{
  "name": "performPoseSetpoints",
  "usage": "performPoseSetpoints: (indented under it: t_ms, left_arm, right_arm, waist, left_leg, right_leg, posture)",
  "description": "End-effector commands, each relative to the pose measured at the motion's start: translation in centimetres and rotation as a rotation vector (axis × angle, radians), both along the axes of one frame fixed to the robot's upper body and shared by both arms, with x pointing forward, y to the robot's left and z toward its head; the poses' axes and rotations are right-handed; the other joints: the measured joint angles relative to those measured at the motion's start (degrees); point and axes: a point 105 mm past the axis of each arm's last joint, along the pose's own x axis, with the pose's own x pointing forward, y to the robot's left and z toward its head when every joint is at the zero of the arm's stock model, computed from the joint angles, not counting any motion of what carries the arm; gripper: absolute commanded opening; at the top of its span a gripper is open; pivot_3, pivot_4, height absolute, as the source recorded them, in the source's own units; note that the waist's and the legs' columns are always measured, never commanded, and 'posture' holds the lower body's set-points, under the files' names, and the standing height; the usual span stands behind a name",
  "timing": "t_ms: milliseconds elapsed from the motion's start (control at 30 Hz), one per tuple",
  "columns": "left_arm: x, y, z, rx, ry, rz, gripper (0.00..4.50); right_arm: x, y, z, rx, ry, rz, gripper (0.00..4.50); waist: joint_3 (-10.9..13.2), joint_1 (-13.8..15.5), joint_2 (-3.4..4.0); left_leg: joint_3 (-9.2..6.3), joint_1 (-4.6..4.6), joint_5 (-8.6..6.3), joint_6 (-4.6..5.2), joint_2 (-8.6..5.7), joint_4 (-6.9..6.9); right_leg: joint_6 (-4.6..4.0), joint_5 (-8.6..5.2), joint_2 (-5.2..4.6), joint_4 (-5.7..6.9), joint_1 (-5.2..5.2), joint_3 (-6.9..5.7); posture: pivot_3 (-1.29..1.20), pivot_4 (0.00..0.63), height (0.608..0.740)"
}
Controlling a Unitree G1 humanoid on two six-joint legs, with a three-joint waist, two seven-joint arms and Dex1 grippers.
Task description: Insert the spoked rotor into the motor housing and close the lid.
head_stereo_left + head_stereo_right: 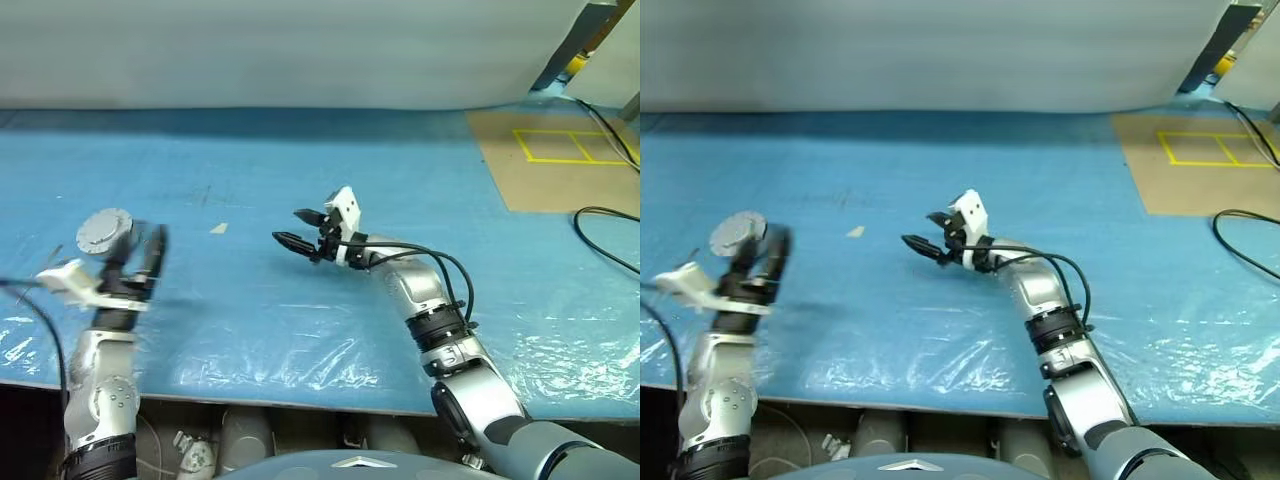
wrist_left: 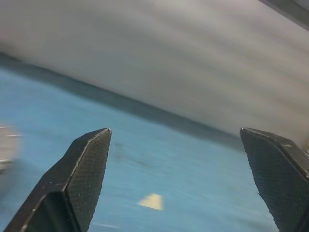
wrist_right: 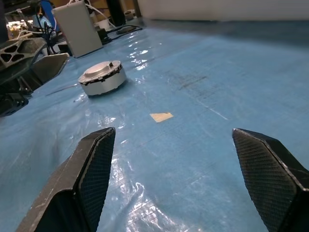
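Observation:
The motor housing (image 1: pixel 104 232), a round silver can, stands at the table's left with a flat silver lid (image 3: pixel 100 70) on top of it. The spoked rotor is out of view. My left gripper (image 1: pixel 140 262) hangs just right of the housing and a little nearer to me, apart from it. Its fingers (image 2: pixel 82 169) are spread wide with nothing between them. At the table's middle my right gripper (image 1: pixel 288 227) points left toward the housing, open and empty, with its fingers (image 3: pixel 91 164) far apart.
A small tan scrap (image 1: pixel 218 228) lies on the blue plastic sheet (image 1: pixel 300 330) between the two grippers. A brown board with yellow lines (image 1: pixel 560 160) and a black cable (image 1: pixel 605 235) sit at the right. A white box (image 3: pixel 77 26) stands to the left of the housing.

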Motion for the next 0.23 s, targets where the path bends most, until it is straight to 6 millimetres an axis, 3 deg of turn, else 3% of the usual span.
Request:
performPoseSetpoints:
  t_ms: [33,100,233]
  left_arm:
    - [0.3,-4.0,0.6,0.209,-0.019,-0.202,4.49]
    - [0.5,-6.0,0.0,0.305,-0.009,-0.31,4.49]
    - [0.9,-6.6,-0.5,0.352,-0.005,-0.369,4.5]
  right_arm:
    - [-0.2,-1.2,1.0,-0.03,-0.139,-0.008,4.07]
    - [-0.1,-2.2,0.5,-0.054,-0.156,-0.026,4.07]
    - [-0.4,-3.5,0.1,-0.066,-0.17,-0.036,4.49]
  waist:
    - [-0.01,-0.06,0.04]
    - [-0.01,-0.07,0.07]
    - [-0.01,-0.49,0.09]
  left_leg:
    - [0.0,0.03,0.0,0.0,0.0,0.0]
    - [0.02,0.04,0.01,0.01,-0.02,0.01]
    - [0.05,0.0,0.01,0.01,-0.05,-0.01]
  right_leg:
    - [-0.01,0.01,0.01,0.01,0.0,0.01]
    - [-0.01,0.01,0.01,0.0,0.0,0.04]
    - [0.21,0.15,0.04,-0.02,-0.03,0.1]
  posture:
    - [0.0,0.15,0.74]
    - [0.0,0.15,0.74]
    - [0.0,0.15,0.74]
